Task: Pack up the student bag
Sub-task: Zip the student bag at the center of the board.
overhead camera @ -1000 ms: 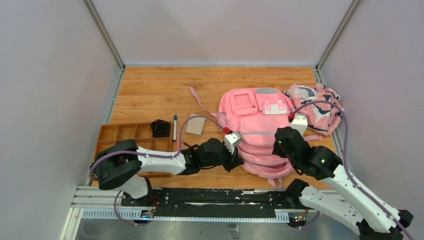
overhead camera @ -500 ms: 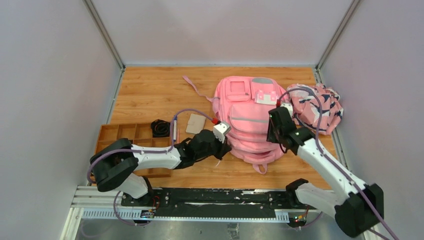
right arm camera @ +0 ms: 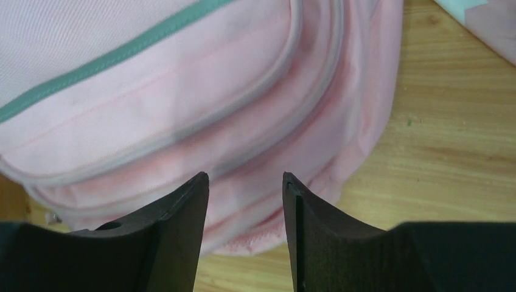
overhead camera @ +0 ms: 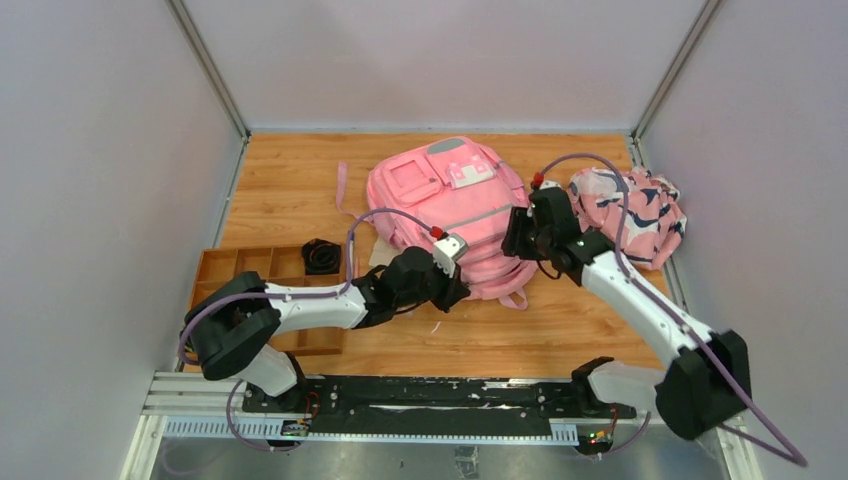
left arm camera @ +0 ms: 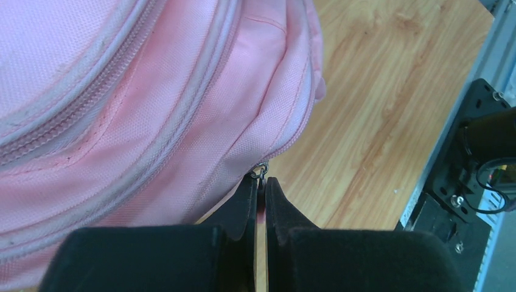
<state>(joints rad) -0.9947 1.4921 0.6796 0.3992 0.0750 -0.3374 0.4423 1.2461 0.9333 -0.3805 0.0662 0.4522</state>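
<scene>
Overhead, the bag (overhead camera: 440, 205) lies flat on the worktop (overhead camera: 290, 180) with its front pockets up. It sits in the far middle of the surface, turned slightly askew, top toward the far wall. Its square patch (overhead camera: 467, 173) faces upward near the top, and one strap (overhead camera: 342, 188) trails off the left side onto the wood.

Left tool (overhead camera: 453, 288) — at the bag's near edge, fingers pressed together. The left wrist view shows them clamped on the zip pull (left arm camera: 260, 170), whose metal ring sits right at the fingertips where the bag's side meets the bare wood.

Right tool (overhead camera: 516, 240) — at the bag's right edge, low beside the fabric. The right wrist view shows its jaws standing apart; through the gap the bag's rounded side is seen, bare wood below it, with a grey-green trim (right arm camera: 122, 45) line higher up. Whether the fingertips touch the fabric cannot be told.

A pink cloth (overhead camera: 630, 205) with a navy and white pattern lies crumpled just right of the bag, beyond the right arm. An orange tray (overhead camera: 250, 268) of compartments sits at the near left, with a black coil (overhead camera: 321, 256) at its far right end.
</scene>
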